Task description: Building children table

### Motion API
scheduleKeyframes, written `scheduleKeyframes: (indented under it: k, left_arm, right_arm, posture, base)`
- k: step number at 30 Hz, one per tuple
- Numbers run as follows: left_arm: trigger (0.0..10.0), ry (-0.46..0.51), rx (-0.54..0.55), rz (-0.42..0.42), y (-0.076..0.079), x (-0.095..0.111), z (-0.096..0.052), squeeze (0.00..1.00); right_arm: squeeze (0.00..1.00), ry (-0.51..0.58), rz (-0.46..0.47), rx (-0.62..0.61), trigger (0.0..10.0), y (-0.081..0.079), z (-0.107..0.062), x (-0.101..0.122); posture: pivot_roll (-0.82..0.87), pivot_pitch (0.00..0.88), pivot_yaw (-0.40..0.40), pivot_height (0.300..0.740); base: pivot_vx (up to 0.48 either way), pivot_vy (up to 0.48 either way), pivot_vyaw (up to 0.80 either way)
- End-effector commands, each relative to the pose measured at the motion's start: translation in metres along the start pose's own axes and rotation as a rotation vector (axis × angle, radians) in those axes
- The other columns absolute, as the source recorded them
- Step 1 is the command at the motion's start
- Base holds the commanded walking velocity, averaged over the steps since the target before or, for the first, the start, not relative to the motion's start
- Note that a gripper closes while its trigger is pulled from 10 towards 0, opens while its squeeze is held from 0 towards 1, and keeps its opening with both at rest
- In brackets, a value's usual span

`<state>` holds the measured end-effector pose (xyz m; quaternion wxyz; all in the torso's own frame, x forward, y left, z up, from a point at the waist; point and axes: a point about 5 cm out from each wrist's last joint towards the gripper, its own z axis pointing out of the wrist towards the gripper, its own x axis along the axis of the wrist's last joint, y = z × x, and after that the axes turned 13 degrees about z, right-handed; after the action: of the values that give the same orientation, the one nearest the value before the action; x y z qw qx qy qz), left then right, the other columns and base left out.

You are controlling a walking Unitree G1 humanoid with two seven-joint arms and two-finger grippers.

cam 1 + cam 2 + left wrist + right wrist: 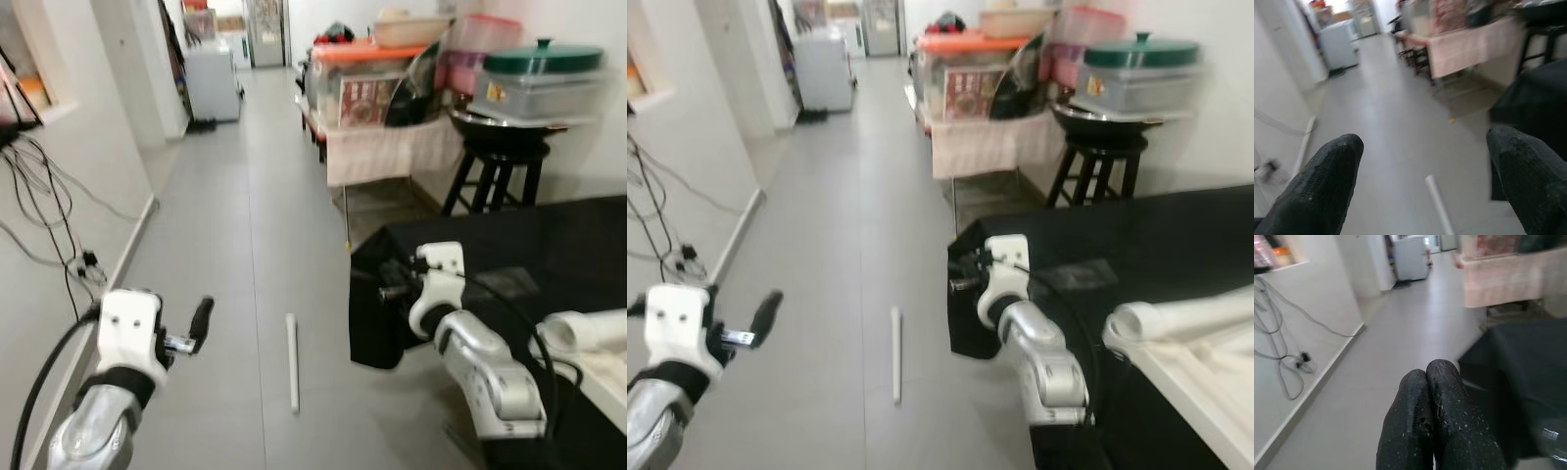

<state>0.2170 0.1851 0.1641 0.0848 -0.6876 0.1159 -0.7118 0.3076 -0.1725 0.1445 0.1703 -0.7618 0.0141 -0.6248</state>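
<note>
One white table leg (292, 361) flat on grey floor, long axis running away from robot, ahead between arms; nearer left gripper (1425, 188), fingers spread; right gripper (1436, 418) pressed together.

The floor (245, 245) is smooth matt grey tile. A matt black cloth (549, 255) drapes the right table. The white tube (291, 360) looks like smooth plastic.

Head stereo down corridor; wrists share floor (1391, 147)
</note>
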Motion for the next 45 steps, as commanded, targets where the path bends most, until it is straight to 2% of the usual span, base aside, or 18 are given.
scheduleKeyframes:
  k: [1, 37, 41, 45]
  left_arm:
    - [10.0, -0.002, 0.008, -0.004, -0.003, -0.002, -0.001, 0.0]
    - [10.0, 0.017, 0.02, -0.014, -0.004, 0.0, 0.0, 0.0]
    - [10.0, 0.015, 0.034, -0.023, -0.004, 0.001, -0.001, 0.0]
    - [10.0, 0.015, 0.015, 0.004, -0.004, 0.001, -0.002, 0.0]
  right_arm:
    - [0.0, 0.019, -0.019, 0.035, 10.0, -0.009, 0.004, 0.004]
    - [0.0, 0.046, -0.095, 0.134, 10.0, -0.018, 0.003, 0.004]
    - [0.0, 0.045, -0.095, 0.139, 10.0, -0.018, 0.002, 0.004]
    - [0.0, 0.044, -0.096, 0.142, 10.0, -0.019, 0.002, 0.004]
  posture:
    - [0.0, 0.0, 0.032, 0.74]
    - [0.0, 0.0, 0.026, 0.74]
    - [0.0, 0.0, 0.025, 0.74]
    - [0.0, 0.0, 0.026, 0.74]
  base:
    - [0.398, 0.0, 0.0]
    - [0.375, 0.0, 0.0]
    - [0.061, 0.0, 0.0]
    - [0.0, -0.349, 0.0]
